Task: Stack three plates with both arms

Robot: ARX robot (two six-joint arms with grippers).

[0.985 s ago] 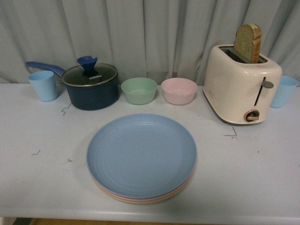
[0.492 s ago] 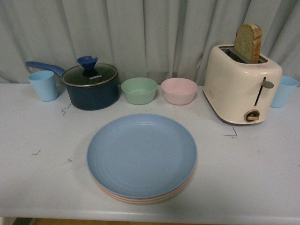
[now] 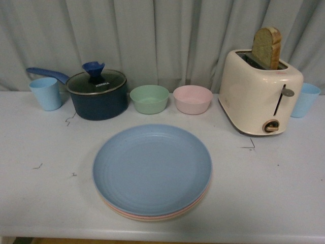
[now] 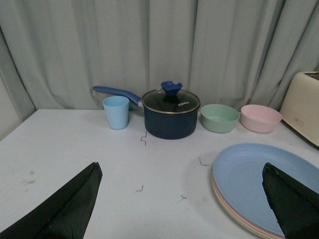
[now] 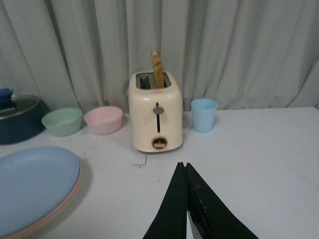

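white table (image 3: 284, 193), plates (image 3: 152, 170) stacked (blue on top), left jaws wide apart, right jaws closed, both empty

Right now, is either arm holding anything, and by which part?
Nothing is held: the left end effector is open and empty, the right end effector is shut on nothing.

lower plates (image 3: 152, 215) mostly hidden, only rims
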